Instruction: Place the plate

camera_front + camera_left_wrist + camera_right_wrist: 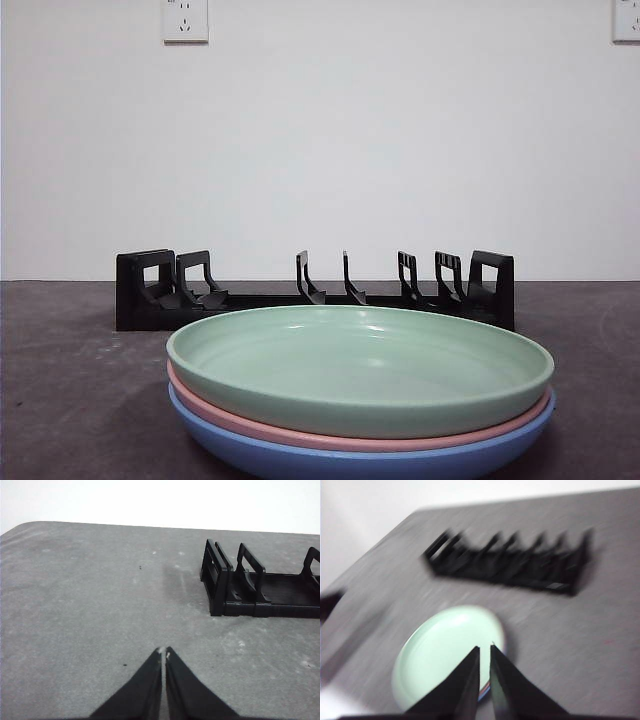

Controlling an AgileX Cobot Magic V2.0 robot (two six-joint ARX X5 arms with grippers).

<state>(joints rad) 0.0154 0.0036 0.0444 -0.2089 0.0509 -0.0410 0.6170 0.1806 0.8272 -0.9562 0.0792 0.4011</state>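
Three plates are stacked near the table's front: a green plate (360,365) on top, a pink one (300,432) under it and a blue one (330,462) at the bottom. Behind them stands a black slotted rack (310,292) with nothing in it. In the blurred right wrist view my right gripper (485,647) hangs above the near rim of the green plate (445,650), its jaws parted by a narrow slit with nothing between them. My left gripper (163,651) is shut over bare table, off the end of the rack (250,585). Neither gripper shows in the front view.
The grey table (70,390) runs to a white wall with two sockets (185,20). The rack (515,562) lies beyond the plates in the right wrist view. A dark shape (329,602) shows at that view's edge.
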